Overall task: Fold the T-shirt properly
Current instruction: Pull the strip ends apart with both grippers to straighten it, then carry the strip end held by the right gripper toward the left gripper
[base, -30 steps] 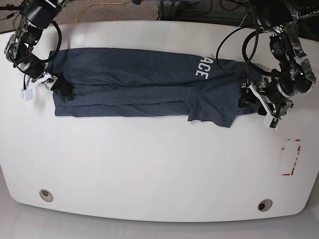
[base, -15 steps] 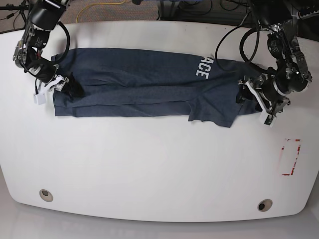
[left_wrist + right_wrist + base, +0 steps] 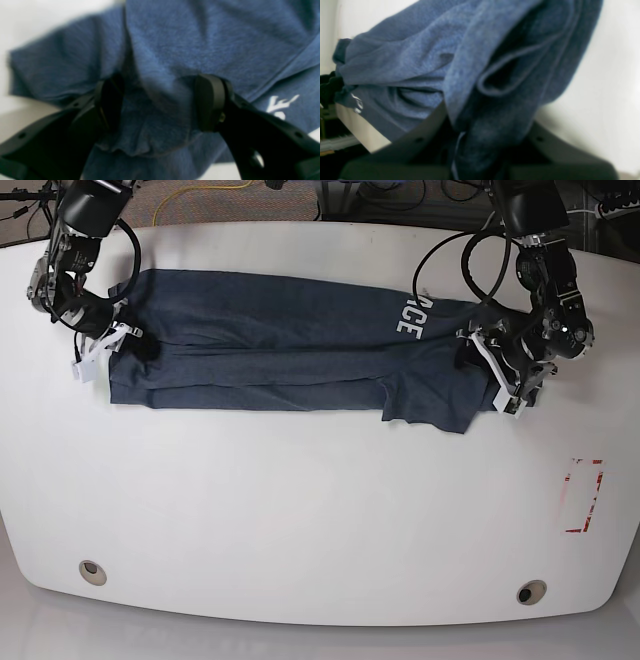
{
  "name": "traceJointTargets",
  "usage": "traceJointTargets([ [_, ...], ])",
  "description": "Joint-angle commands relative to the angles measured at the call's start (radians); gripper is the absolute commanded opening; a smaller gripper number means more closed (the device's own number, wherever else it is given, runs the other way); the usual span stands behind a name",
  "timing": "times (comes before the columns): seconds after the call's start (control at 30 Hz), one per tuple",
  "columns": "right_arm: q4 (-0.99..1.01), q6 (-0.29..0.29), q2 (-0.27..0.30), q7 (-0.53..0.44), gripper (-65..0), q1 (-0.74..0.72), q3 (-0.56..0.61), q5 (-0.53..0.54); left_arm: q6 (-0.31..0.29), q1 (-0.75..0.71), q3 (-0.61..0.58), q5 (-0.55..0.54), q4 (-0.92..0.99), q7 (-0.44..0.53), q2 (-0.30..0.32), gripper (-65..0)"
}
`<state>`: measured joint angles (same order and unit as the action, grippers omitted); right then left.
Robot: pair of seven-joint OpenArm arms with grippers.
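Across the white surface [image 3: 300, 510] the T-shirt [image 3: 280, 350] lies as a long dark blue band, already folded lengthwise, with its white letters [image 3: 408, 314] near the end on the base view's right and a sleeve flap hanging out toward the front edge there.

At that lettered end the left hand [image 3: 160, 105] sits over the cloth with its two black fingers [image 3: 210, 102] spread, a soft hump of fabric bunched between them but not yet squeezed. At the opposite end the right hand [image 3: 480, 150] is pressed together and pinching a thick gather of layers, the hem curling out above it in the right wrist view.

From where I stand the shirt looks light, limp and a little stretchy; it will sag and drag rather than hold any shape, and loose layers could slide apart if only the top one is caught. I would judge the safest hold to be at the short ends, taking all the layers together, so the band can be lifted evenly. The hanging sleeve flap will likely want tucking first.
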<state>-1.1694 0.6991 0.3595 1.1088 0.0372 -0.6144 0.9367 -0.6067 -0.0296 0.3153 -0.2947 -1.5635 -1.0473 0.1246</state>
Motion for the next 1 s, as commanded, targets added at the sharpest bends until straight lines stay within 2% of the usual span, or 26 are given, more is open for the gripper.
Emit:
traceJointTargets([
  [0.0,-0.077,-0.001,0.023,-0.003,-61.7,0.000,-0.005,0.008,-0.003,0.004,0.000,0.032,0.028,0.055,0.008,-26.1],
  [0.17,-0.205,-0.001,0.023,0.001,-61.7,0.026,-0.005,0.008,-0.005,-0.006,-0.008,0.076,0.110,0.117,0.005,-30.8],
  [0.43,-0.452,-0.001,0.013,0.004,-61.7,0.074,0.004,0.009,-0.005,-0.006,-0.008,0.082,0.147,0.117,0.004,-31.2],
  [0.53,-0.528,-0.001,0.013,0.020,-61.7,0.074,0.055,0.009,-0.005,-0.006,-0.008,0.082,0.148,0.117,0.004,-31.2],
  [0.67,-0.623,-0.034,0.013,0.032,-61.7,0.069,0.116,0.017,-0.005,-0.006,-0.008,0.085,0.151,0.117,0.004,-31.2],
  [0.97,-0.729,-0.051,-0.076,0.032,-61.7,0.033,0.251,0.009,-0.003,-0.010,-0.058,0.087,0.147,0.115,0.004,-31.8],
])
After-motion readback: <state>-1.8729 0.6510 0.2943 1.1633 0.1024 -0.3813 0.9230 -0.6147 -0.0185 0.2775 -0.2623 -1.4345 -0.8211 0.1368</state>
